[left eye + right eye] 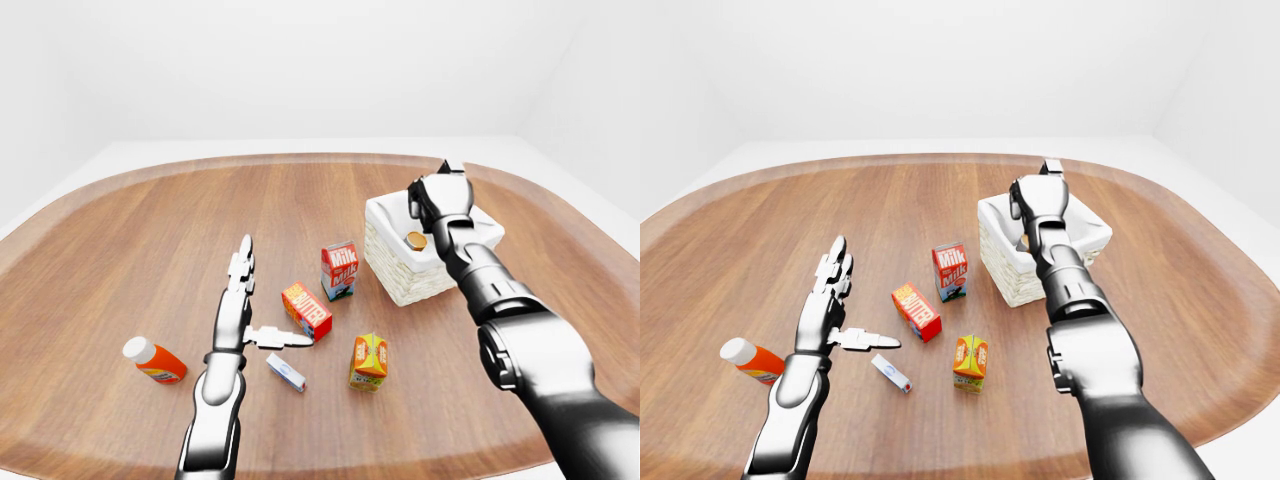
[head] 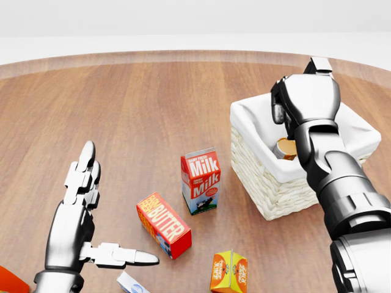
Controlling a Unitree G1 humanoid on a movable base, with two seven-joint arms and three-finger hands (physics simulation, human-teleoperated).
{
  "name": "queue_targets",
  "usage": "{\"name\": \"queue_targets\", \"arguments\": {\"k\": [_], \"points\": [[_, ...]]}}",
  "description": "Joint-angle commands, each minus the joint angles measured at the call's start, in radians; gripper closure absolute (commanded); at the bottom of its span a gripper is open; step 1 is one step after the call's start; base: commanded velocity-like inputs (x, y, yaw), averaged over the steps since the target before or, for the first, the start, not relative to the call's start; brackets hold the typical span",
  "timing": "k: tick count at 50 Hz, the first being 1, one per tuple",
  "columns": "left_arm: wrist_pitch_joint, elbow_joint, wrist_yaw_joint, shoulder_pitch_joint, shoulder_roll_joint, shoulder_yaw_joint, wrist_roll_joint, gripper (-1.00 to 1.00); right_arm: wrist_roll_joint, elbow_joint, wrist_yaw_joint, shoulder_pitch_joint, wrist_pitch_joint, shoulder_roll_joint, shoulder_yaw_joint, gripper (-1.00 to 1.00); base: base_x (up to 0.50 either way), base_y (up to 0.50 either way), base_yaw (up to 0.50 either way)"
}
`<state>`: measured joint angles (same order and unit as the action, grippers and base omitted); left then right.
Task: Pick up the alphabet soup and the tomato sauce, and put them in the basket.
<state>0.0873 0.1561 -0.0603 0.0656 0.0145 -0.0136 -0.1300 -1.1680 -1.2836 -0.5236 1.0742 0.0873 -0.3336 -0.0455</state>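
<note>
- Your right robot hand (image 2: 303, 101) hovers over the basket (image 2: 259, 125) near the worktop's right edge; I cannot tell whether its fingers are curled or spread.
- One can (image 2: 285, 148) lies inside the basket; lift straight up, clear of the rim.
- Your left robot hand (image 2: 82, 210) is spread, empty.

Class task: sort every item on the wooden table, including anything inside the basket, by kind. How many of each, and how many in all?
Cartons: 2, the milk carton and an orange carton
Boxes: 2, the butter box and a small white box
Bottles: 1, an orange bottle
Cans: 1, a can in the basket
Baskets: 1, the basket
Total: 7
</note>
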Motion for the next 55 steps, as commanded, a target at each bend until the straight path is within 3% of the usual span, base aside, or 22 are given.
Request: {"name": "queue_targets", "arguments": {"k": [1, 28, 30, 33, 34, 35, 55], "points": [[0.000, 0.008, 0.000, 0.005, -0.001, 0.003, 0.009, -1.00, 0.002, -0.023, 0.000, -0.005, 0.000, -0.005, -0.002, 1.00, 0.00, 0.00, 0.00], [0.000, 0.008, 0.000, 0.005, -0.001, 0.003, 0.008, -1.00, 0.001, -0.035, 0.000, -0.028, 0.000, -0.024, 0.006, 1.00, 0.00, 0.00, 0.00], [0.000, 0.008, 0.000, 0.005, -0.001, 0.003, 0.008, -1.00, 0.002, -0.035, 0.000, -0.028, 0.000, -0.024, 0.006, 0.62, 0.00, 0.00, 0.00], [0.000, 0.008, 0.000, 0.005, -0.001, 0.003, 0.008, -1.00, 0.003, -0.033, 0.000, -0.027, 0.000, -0.023, 0.006, 0.26, 0.00, 0.00, 0.00], [0.000, 0.007, -0.001, 0.005, -0.001, 0.003, 0.008, -1.00, 0.004, -0.033, 0.000, -0.026, 0.000, -0.023, 0.006, -0.51, 0.00, 0.00, 0.00], [0.000, 0.008, -0.001, 0.005, -0.001, 0.003, 0.008, -1.00, 0.004, -0.034, 0.000, -0.025, 0.000, -0.023, 0.006, -1.00, 0.00, 0.00, 0.00], [0.000, 0.008, -0.001, 0.005, -0.001, 0.003, 0.008, -1.00, 0.002, -0.034, 0.000, -0.029, 0.000, -0.019, 0.003, -1.00, 0.00, 0.00, 0.00]]}}
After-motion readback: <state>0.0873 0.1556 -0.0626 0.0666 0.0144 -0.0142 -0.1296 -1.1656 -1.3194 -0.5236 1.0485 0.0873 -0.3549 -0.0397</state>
